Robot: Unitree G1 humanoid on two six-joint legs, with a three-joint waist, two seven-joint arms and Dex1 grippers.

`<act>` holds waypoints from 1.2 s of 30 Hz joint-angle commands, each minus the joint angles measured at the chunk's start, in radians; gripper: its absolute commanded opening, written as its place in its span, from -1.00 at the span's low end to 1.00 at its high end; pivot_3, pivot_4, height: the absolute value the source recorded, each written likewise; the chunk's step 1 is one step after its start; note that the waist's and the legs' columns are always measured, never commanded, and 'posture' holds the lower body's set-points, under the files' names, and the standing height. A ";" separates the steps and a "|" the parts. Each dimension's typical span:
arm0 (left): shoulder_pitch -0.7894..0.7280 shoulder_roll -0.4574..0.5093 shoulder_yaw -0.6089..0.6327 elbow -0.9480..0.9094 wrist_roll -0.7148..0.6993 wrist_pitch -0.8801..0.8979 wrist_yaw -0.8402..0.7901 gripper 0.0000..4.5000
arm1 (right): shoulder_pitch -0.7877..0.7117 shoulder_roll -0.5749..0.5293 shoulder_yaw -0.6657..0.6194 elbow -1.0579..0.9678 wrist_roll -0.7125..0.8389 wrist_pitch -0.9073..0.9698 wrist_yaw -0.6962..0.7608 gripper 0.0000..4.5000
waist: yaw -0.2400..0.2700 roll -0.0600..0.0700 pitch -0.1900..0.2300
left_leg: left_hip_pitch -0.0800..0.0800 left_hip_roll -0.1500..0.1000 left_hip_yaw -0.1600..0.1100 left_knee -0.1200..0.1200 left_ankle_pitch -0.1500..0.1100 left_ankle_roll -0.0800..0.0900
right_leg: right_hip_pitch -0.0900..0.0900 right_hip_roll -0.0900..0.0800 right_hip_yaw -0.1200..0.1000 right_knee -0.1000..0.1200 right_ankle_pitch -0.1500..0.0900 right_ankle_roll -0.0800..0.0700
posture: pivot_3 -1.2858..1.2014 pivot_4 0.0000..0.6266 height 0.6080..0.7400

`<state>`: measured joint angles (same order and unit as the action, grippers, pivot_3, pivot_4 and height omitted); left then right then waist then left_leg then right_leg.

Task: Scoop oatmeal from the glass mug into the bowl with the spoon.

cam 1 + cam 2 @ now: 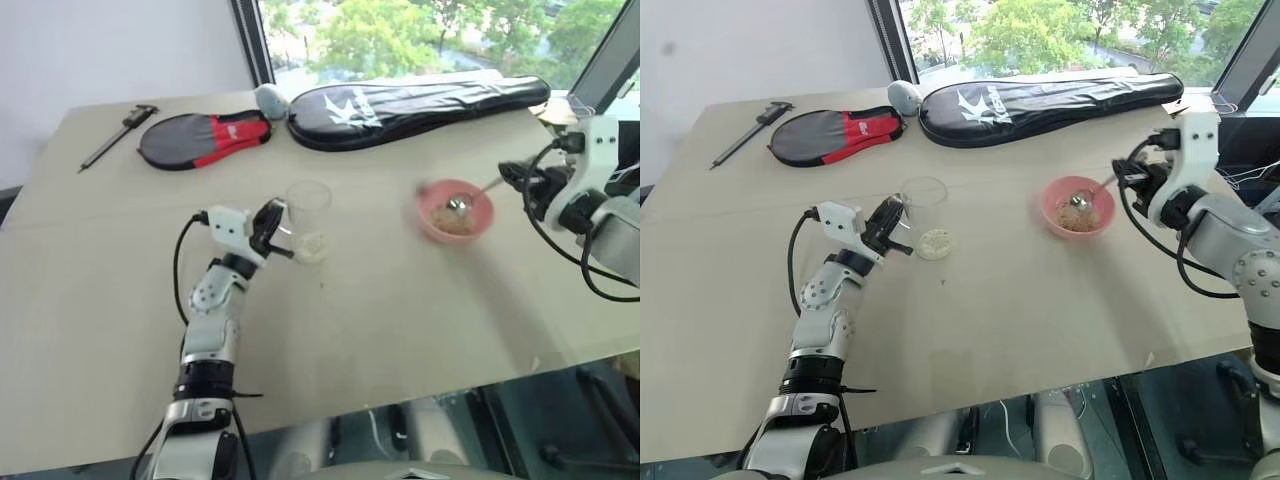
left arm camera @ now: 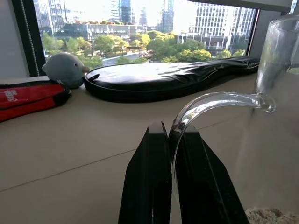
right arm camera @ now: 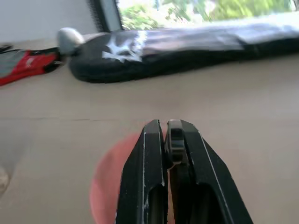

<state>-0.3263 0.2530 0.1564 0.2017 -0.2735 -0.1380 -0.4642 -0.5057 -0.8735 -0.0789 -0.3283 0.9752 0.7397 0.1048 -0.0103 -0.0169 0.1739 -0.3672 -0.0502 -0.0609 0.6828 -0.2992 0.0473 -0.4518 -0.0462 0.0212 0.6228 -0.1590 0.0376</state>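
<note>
The glass mug stands on the table left of centre, with pale oatmeal at its bottom. My left gripper is shut on the mug's curved glass handle. To the right sits the pink bowl, which also holds some oatmeal. The silver spoon has its oval end inside the bowl, above the flakes. Its thin handle runs back to my right gripper, which is shut on it just right of the bowl.
A long black racket cover, a red and black paddle case and a grey plush toy lie along the far edge by the window. A dark caliper lies at the far left. The table's front edge is near.
</note>
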 commanded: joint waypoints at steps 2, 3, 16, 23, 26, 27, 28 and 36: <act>0.018 -0.005 0.007 -0.122 -0.020 0.035 0.031 -0.94 | -0.022 -0.068 0.080 -0.055 -0.251 -0.144 0.224 -1.00 | 0.004 0.000 0.000 | 0.001 0.000 -0.001 0.001 0.000 0.000 | 0.002 0.000 -0.001 -0.001 0.000 0.000 | 0.03 -0.52 1.00; 0.023 -0.006 0.005 -0.133 -0.020 0.041 0.034 -0.94 | -0.026 -0.065 0.084 -0.052 -0.275 -0.151 0.242 -1.00 | 0.005 -0.001 0.000 | 0.001 0.000 -0.001 0.001 0.000 0.000 | 0.003 -0.001 -0.001 -0.002 0.000 0.000 | 0.03 -0.52 1.00; 0.069 -0.020 -0.033 -0.187 0.010 0.063 0.039 -0.94 | -0.243 0.335 -0.261 0.101 0.221 0.218 -0.135 -1.00 | 0.009 -0.001 0.001 | 0.000 0.000 -0.002 0.001 0.000 -0.001 | 0.002 -0.005 -0.001 -0.002 0.000 -0.001 | 0.03 -0.52 1.00; 0.064 -0.028 -0.055 -0.160 0.033 0.031 0.033 -0.94 | -0.317 0.489 -0.217 0.115 0.571 0.278 -0.383 -1.00 | 0.005 0.000 0.001 | 0.000 -0.001 -0.003 0.000 0.000 -0.001 | 0.002 -0.006 -0.001 -0.002 0.000 -0.001 | 0.03 -0.52 1.00; 0.058 -0.032 -0.059 -0.146 0.041 0.010 0.031 -0.94 | -0.311 0.503 -0.164 0.122 0.603 0.293 -0.406 -1.00 | 0.006 0.000 0.001 | 0.000 -0.001 -0.003 0.000 0.000 0.000 | 0.002 -0.006 -0.002 -0.002 0.000 -0.001 | 0.03 -0.52 1.00; 0.057 -0.032 -0.060 -0.141 0.044 0.002 0.028 -0.94 | -0.309 0.506 -0.143 0.121 0.610 0.300 -0.408 -1.00 | 0.005 0.000 0.001 | -0.001 -0.001 -0.003 0.000 0.000 0.000 | 0.002 -0.007 -0.002 -0.002 0.000 -0.001 | 0.03 -0.52 1.00; 0.055 -0.033 -0.061 -0.136 0.047 -0.004 0.027 -0.94 | -0.308 0.505 -0.124 0.121 0.611 0.309 -0.406 -1.00 | 0.005 0.000 0.001 | -0.001 -0.001 -0.003 0.000 0.000 0.000 | 0.002 -0.007 -0.002 -0.002 0.000 -0.001 | 0.03 -0.52 1.00; 0.011 -0.058 -0.071 -0.022 0.056 -0.099 0.011 -0.94 | -0.310 0.465 0.096 0.088 0.263 0.308 -0.193 -1.00 | 0.002 0.000 0.001 | 0.000 -0.001 -0.003 0.000 0.000 0.000 | 0.002 -0.006 -0.002 -0.002 0.000 -0.001 | 0.03 -0.52 1.00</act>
<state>-0.2955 0.1978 0.0724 0.1781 -0.2137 -0.1875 -0.4537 -0.8006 -0.4074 0.0142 -0.2147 1.2900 1.0715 -0.1215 -0.0083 -0.0172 0.1747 -0.3675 -0.0514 -0.0637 0.6833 -0.2993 0.0471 -0.4498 -0.0516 0.0186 0.6210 -0.1586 0.0371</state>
